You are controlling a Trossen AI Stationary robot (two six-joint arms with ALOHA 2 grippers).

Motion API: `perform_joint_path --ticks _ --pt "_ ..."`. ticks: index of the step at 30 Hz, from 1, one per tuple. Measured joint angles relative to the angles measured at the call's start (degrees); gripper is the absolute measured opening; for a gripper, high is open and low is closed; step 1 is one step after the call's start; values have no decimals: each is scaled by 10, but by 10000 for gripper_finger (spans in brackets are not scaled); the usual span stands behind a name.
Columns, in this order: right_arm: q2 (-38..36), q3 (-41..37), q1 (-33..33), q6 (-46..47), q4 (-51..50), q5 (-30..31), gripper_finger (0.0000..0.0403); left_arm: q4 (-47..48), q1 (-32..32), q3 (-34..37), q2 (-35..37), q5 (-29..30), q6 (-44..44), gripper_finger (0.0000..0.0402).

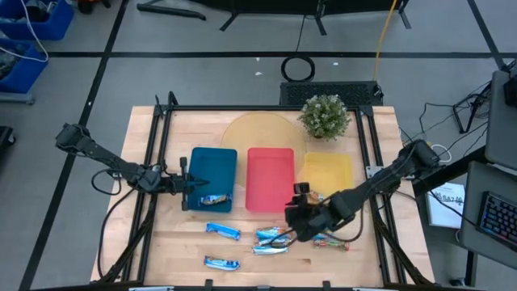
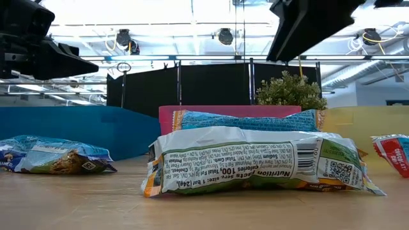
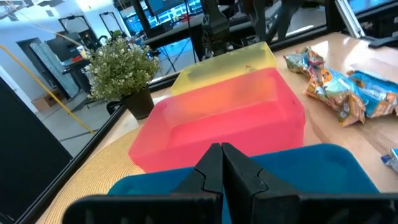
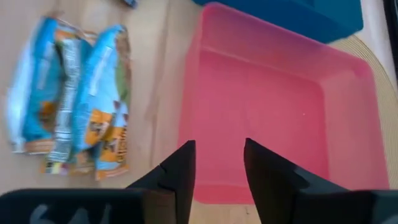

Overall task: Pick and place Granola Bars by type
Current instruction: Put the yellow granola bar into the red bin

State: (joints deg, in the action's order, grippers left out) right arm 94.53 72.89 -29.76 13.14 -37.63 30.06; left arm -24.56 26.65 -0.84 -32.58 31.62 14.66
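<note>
While the left tool hangs clenched over the blue tray, the right tool gapes at the red tray's near rim.

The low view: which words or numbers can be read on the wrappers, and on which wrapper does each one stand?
All readable print is upside down, on the white back of the front bar:
"Nutrition"
"acts 100"
"Sodium"
"Protein"
"(24g)"
The smaller lines, barcode digits and QR code are too small to read.
The rear bar, left bar and red bar show no readable text.
</note>
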Motion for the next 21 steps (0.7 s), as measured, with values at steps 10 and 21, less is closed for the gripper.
perform_joint_path --ticks 10,21 --pt "-115 -83 1 -12 12 2 7 -26 0 0 0 0 -4 8" --pt "-260 -326 -90 -56 410 18 1 -43 0 -33 0 0 -2 8"
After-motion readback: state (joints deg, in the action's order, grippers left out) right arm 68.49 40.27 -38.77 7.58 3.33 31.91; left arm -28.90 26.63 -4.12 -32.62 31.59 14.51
